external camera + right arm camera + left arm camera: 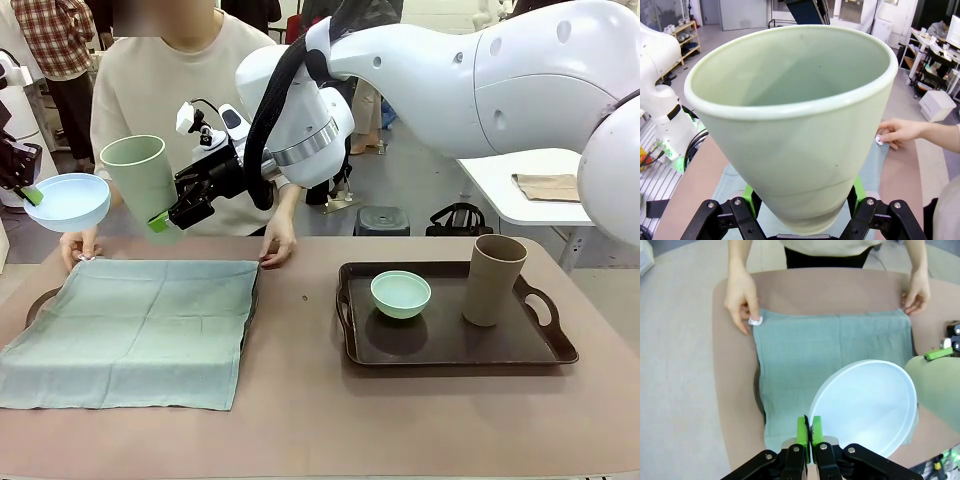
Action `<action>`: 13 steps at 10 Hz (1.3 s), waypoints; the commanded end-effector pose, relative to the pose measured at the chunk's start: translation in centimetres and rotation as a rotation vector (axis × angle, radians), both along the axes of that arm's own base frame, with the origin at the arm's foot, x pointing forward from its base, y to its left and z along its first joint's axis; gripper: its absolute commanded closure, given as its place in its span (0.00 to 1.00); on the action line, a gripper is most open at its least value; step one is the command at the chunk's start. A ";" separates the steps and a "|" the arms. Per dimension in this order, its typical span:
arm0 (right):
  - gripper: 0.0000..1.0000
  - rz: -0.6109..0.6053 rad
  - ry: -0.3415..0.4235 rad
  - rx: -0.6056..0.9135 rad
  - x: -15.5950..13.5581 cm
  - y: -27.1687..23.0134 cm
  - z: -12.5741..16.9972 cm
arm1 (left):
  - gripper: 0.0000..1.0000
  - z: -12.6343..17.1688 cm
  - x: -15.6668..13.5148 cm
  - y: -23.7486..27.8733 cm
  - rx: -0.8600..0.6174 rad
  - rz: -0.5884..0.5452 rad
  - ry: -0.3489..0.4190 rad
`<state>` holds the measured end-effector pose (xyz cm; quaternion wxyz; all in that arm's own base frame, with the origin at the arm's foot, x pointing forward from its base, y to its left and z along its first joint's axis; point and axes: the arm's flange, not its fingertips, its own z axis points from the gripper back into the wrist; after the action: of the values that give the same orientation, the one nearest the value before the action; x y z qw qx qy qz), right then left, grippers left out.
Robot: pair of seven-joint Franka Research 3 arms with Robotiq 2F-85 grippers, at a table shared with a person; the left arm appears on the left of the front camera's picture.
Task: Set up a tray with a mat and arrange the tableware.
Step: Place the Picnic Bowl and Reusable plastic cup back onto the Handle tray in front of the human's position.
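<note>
left pincer (808, 427) clamped on the rim of the pale blue bowl (67, 201), up in the air over the mat (140, 330) | right pincer (163, 222) squeezing the pale green tumbler (140, 180) low down, also held above the mat | mint bowl (400, 293) + tan tumbler (493, 280) sitting in the dark tray (450, 345), right side of the table (300, 420) | person's hands (278, 245) on the mat's far corners

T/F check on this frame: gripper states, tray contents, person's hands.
1. The left gripper grips the pale blue bowl by its rim. True.
2. The right gripper is open and empty. False: it is shut on the pale green tumbler.
3. The mint green bowl and tan-brown tumbler stand on the dark tray. True.
4. The green cloth lies untouched. False: the person's hands rest at its far corners.
</note>
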<state>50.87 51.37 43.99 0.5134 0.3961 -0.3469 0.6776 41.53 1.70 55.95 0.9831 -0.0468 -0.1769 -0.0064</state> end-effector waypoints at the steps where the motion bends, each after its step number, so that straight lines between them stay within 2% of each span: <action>1: 0.79 0.013 -0.005 0.004 0.0 0.1 0.2 | 1.00 0.1 -0.1 0.0 0.000 -0.007 -0.004; 12: 0.79 0.013 -0.005 0.004 0.0 0.1 0.2 | 1.00 0.1 -0.1 0.0 0.000 -0.007 -0.004; 13: 0.19 0.000 0.000 0.000 0.0 0.0 0.0 | 0.96 0.0 0.0 0.0 0.000 0.000 0.000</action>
<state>50.88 51.36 43.99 0.5135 0.3961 -0.3469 0.6776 41.53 1.70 55.94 0.9831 -0.0468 -0.1768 -0.0064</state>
